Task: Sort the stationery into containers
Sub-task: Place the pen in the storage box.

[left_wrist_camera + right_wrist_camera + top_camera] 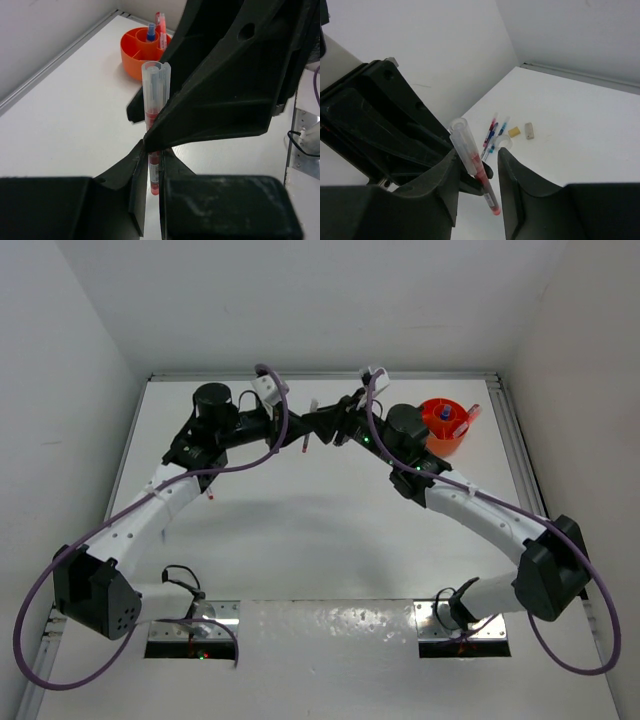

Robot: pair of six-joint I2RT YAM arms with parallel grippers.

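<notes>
Stationery on a white desk, seen from above and from both wrists.

Left arm and right arm: reach from the near edge and meet above the far middle of the desk.

Orange tub: round, divided inside; stands at the far right of the desk, just beyond the right arm's wrist. Holds a blue-capped bottle upright in the centre compartment and red pens leaning in an outer compartment on its far side.

Left gripper: jaws closed narrow on a red pen, held upright off the desk, clear end up.

Right gripper: jaws half apart on either side of the same pen, with a gap showing at one finger.

Loose pens: red and blue-and-white; lie close together on the desk beyond the grippers, as seen from the right wrist.

Beige block and yellower block: lie just beside those pens, slightly apart from each other.
</notes>
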